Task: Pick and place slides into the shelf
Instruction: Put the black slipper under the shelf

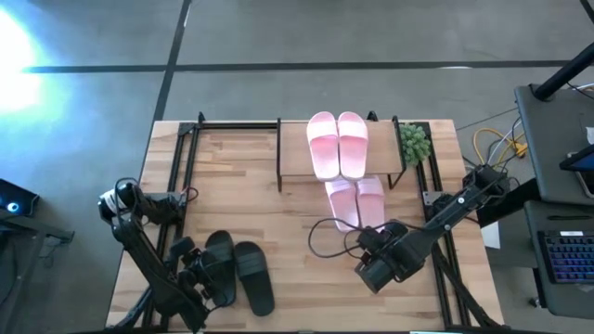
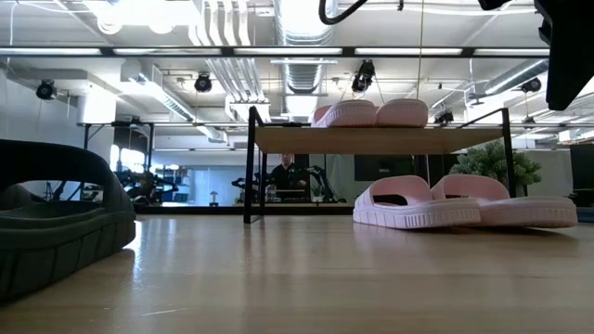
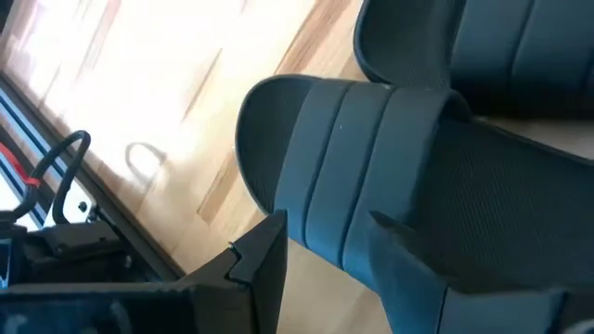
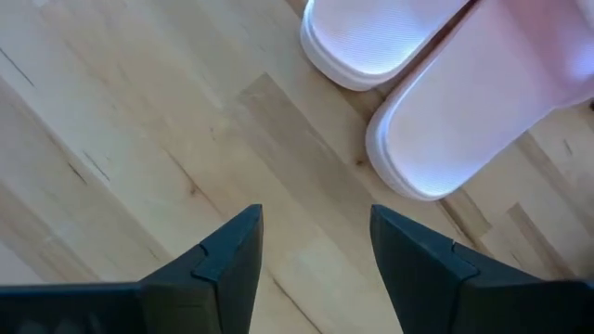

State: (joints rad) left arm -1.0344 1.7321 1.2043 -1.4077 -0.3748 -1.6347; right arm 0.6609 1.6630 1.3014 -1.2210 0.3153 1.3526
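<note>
Black slides [image 1: 239,269] sit under the left hand [image 1: 200,269], fingers open above one strap. Right hand [image 4: 316,246] waits wide by pink slides [image 1: 357,202]. Next: lift toward the shelf [image 1: 292,148].

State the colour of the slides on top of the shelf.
Pale pink slides on the shelf, clearest in the high view.

Shelf [image 1: 292,148] top: pink pair [image 1: 338,144] fills its middle; both ends bare.
Under shelf: second pink pair [image 1: 355,201] blocks it.
Tabletop [image 1: 241,199] centre: open.
Near-left corner: black slides [image 1: 239,269].
</note>
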